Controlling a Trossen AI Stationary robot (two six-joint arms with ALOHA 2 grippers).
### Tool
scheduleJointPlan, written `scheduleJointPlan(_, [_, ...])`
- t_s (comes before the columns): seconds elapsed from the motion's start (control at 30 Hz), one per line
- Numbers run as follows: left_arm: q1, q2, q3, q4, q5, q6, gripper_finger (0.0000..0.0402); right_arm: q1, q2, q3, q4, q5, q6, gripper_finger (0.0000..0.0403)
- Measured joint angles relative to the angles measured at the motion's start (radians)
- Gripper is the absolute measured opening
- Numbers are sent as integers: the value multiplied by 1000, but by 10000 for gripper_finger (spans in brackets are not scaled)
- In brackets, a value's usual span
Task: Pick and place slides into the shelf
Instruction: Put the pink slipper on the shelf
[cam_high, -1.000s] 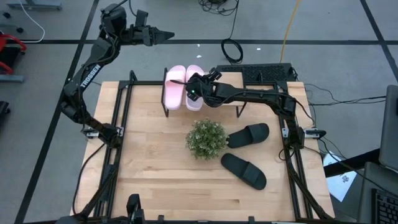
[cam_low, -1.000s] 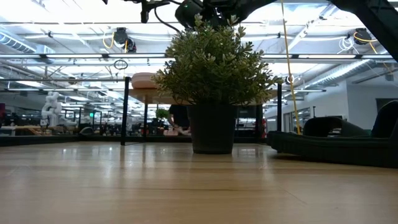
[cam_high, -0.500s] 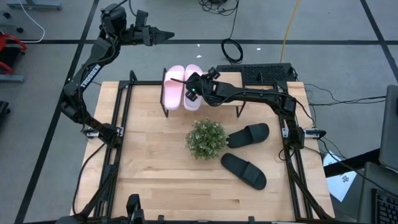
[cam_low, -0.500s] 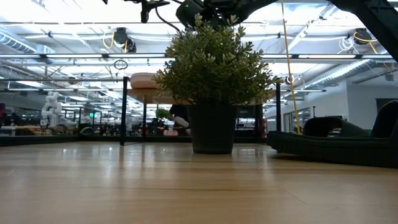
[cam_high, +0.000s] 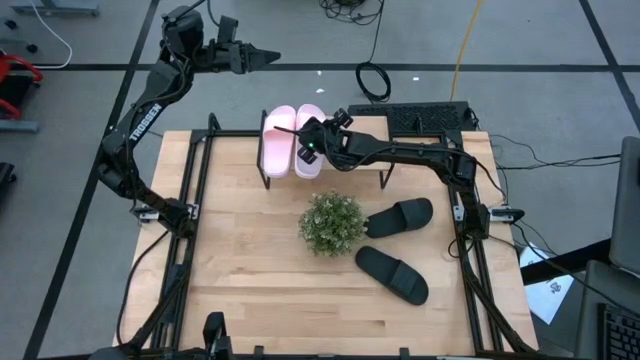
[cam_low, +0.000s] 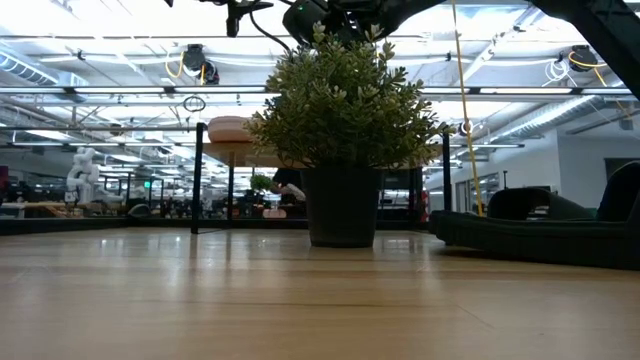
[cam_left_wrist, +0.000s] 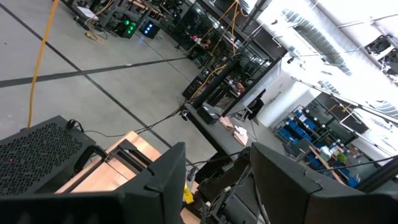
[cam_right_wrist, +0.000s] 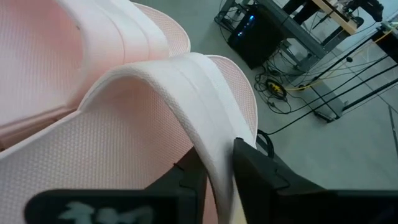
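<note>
2 pink slides on shelf

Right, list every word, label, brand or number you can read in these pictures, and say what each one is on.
"TROSSEN" – white letters along the left arm, high view.
White marking on the dark body at the edge of the right wrist view, behind the right gripper: too blurred to read.
White sheet on the floor by the table's right side: print too small to read.
Nothing readable on the slides, the shelf or the plant.
</note>
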Motion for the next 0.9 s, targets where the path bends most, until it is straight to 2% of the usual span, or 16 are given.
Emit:
scheduleJointPlan(0.23, [0, 0, 0, 0, 0, 0, 175, 0, 0, 0, -1, 0, -26, 95])
scheduleJointPlan(0.53, [0, 0, 0, 0, 0, 0, 175, 0, 0, 0, -2, 55, -139, 84])
scheduleJointPlan(0.9, [0, 0, 0, 0, 1, 0, 175, 0, 0, 0, 1, 57, -213, 77])
